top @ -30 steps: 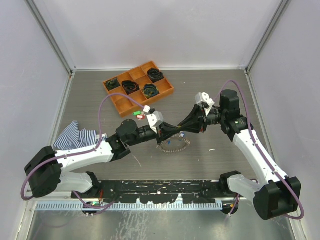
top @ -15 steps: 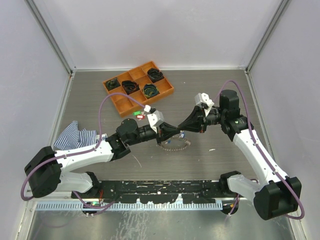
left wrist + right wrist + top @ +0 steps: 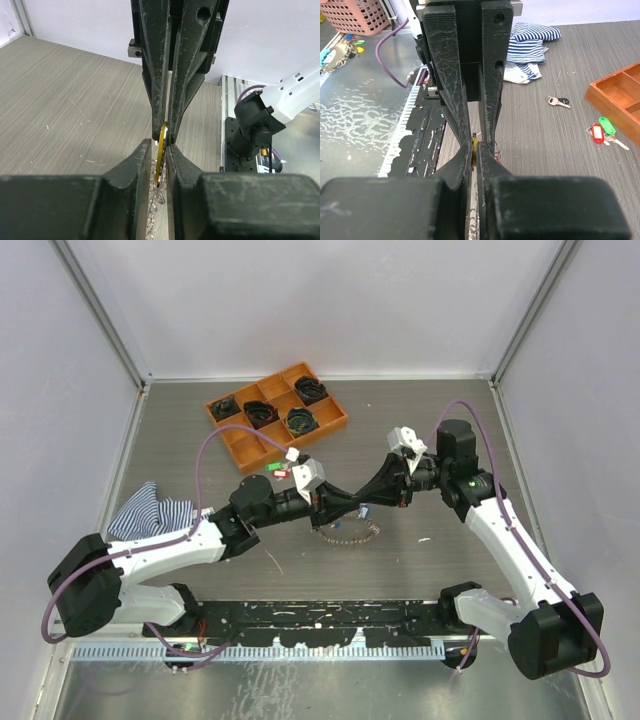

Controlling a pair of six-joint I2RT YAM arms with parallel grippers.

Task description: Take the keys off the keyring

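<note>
We reach both arms toward the middle, the left arm (image 3: 170,550) stretched low and the right arm (image 3: 505,540) bent at the elbow. Our end effectors meet tip to tip. The right end effector (image 3: 475,146) pinches a yellow key tag (image 3: 160,150), and the left end effector (image 3: 160,147) flanks it, fingers slightly parted.

Table (image 3: 430,565): grey, with a fine streaked grain.
Tray (image 3: 243,446), far left: orange.
Coiled bundles (image 3: 300,421) in tray: black.
Cloth (image 3: 150,512), near left: blue and white stripes.
Red tag (image 3: 597,133) and green tag (image 3: 606,123): beside the tray.
Yellow tag (image 3: 161,149): centre.
Loose key (image 3: 558,102): silver, black head.
Basket (image 3: 355,15): pink.
</note>
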